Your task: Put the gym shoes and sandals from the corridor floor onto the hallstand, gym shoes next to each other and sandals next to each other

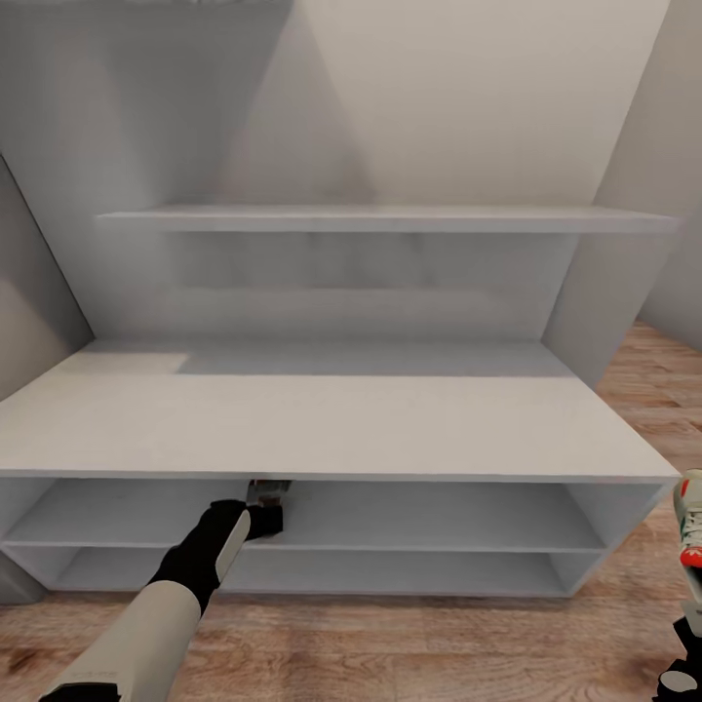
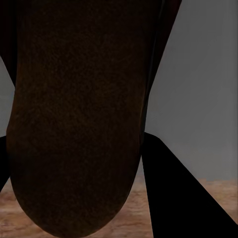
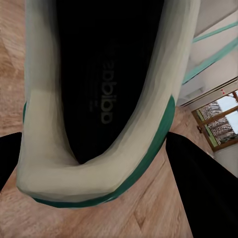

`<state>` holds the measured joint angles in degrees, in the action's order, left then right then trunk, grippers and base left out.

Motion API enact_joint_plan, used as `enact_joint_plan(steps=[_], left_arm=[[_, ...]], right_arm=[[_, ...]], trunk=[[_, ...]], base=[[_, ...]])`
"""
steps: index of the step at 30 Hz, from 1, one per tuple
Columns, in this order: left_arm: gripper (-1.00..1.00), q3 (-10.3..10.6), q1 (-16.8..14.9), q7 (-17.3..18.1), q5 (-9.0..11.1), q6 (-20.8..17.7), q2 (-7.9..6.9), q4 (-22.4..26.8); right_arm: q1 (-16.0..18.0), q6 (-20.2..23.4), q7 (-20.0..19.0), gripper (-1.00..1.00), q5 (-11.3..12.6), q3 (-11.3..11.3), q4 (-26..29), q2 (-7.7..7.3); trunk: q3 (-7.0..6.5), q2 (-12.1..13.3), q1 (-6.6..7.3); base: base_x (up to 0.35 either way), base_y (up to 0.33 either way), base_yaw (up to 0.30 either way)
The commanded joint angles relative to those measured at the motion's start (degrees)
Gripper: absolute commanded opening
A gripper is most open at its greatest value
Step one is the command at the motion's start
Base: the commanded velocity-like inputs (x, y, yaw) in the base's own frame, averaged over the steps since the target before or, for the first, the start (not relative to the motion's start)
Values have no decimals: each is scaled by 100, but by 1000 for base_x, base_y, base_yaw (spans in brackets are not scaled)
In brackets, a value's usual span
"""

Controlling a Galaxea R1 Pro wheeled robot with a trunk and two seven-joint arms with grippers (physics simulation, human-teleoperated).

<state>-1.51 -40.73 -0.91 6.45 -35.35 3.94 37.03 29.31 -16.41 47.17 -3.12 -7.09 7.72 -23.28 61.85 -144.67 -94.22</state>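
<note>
One word reads — "adidas", printed faint grey on the black insole (image 3: 106, 84) of the gym shoe (image 3: 99, 163).

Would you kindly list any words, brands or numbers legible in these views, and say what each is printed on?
"adidas": printed on the dark insole inside the gym shoe held in the right gripper, seen rotated and blurred in the right wrist view, so the reading is likely, not certain.
Smaller print beside it: too blurred to read.
Elsewhere: none.

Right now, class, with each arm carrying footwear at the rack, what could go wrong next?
1. The left tool holds the sandal right under the hallstand top's front edge; lifting could knock it loose.
2. The gym shoe in the right tool hangs over the corridor floor beside the rack; a slip drops it there.
</note>
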Motion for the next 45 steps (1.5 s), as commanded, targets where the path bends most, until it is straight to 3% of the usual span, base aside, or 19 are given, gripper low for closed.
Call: enact_joint_plan(steps=[1,20,21,35,45], left_arm=[[-100,-16,3,3,32,-33,1,6],[-100,-16,3,3,32,-30,1,5],[100,-16,3,1,32,-29,1,6],[100,-16,3,3,32,-26,1,-16],[100,-16,3,3,32,-33,1,-20]], right_arm=[[4,-7,29,-100,-9,-21,-7,-1],[4,-9,29,-100,-8,-21,-7,-1],[4,-10,29,-100,-9,-21,-7,-1],[4,-8,29,-100,-8,-21,-7,-1],[4,-8,29,-100,-6,-21,-7,-1]], trunk=[[6,-1,-23],[6,-1,-23],[6,-1,-23],[6,-1,-23],[6,-1,-23]], base=[[87,0,0],[9,0,0],[0,0,0],[-18,0,0],[-263,0,0]])
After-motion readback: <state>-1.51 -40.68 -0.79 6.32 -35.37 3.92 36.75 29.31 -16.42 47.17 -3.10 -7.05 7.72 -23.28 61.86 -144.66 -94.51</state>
